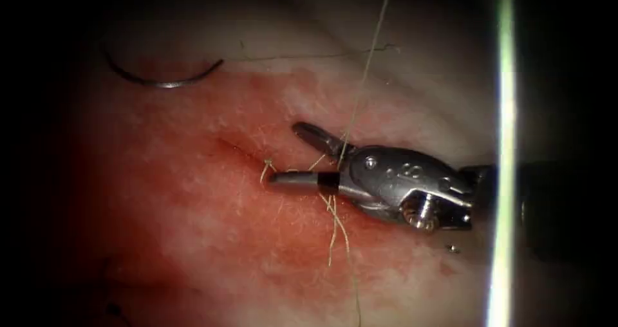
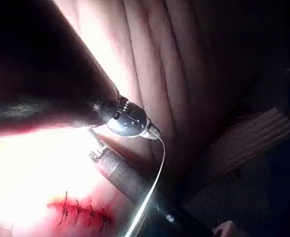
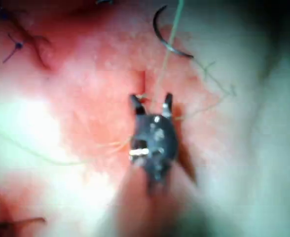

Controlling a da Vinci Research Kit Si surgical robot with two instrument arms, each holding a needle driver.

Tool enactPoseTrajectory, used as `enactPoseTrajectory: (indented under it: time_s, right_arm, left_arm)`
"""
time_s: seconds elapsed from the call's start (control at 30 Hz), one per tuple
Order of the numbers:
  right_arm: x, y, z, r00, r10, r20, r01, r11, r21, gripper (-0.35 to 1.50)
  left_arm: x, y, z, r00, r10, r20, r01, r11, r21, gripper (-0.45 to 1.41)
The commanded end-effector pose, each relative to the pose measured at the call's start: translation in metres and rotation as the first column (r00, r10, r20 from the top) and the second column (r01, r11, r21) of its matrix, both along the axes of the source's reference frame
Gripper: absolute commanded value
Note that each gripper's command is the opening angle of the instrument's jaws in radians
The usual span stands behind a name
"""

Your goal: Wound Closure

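Right tool (image 1: 302, 156): jaws apart, straddling the thread (image 1: 360, 89), holding nothing. Needle (image 1: 164, 79): lying free on the tissue (image 1: 193, 198), well beyond the jaw tips, not in it. Left tool (image 2: 130, 121): jaw state cannot be told.

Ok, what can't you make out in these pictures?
- Thread: both ends cut off by the endoscope view's top and bottom edges.
- Open right claw, holding nothing: whether thread touches it, depth hard to judge, endoscope view.
- Needle, lying on the tissue left of the cut: its thread end, lost in shadow.
- Left tool: what it holds, blurred by glare, left wrist view.
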State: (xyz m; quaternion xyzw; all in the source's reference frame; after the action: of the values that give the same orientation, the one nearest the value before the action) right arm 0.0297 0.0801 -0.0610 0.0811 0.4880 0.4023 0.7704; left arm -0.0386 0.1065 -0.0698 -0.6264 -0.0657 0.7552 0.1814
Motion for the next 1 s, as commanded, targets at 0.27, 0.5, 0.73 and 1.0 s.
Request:
enactPoseTrajectory:
  time_s: [0.27, 0.5, 0.73, 1.0]
  right_arm:
    - [0.0007, -0.0002, 0.0003, 0.999, -0.023, -0.035, 0.023, 1.0, -0.003, -0.35]
    - [0.0001, 0.001, -0.0014, 0.996, 0.019, -0.082, -0.022, 0.999, -0.037, -0.35]
    - [0.0004, 0.0002, -0.0024, 0.997, -0.046, -0.059, 0.042, 0.997, -0.061, -0.35]
    - [-0.0032, 0.0003, -0.003, 0.999, -0.02, -0.029, 0.018, 0.998, -0.067, 1.46]
  left_arm:
    - [-0.0005, 0.0, 0.0004, 1.0, -0.001, 0.001, 0.001, 1.0, -0.001, -0.35]
    - [-0.0006, -0.0003, 0.0006, 1.0, -0.002, 0.002, 0.002, 1.0, -0.005, -0.35]
    - [0.0006, 0.0, 0.0011, 1.0, -0.013, -0.021, 0.013, 1.0, -0.006, -0.35]
    - [0.009, -0.0014, 0.0014, 0.996, -0.012, -0.085, 0.011, 1.0, -0.015, -0.35]
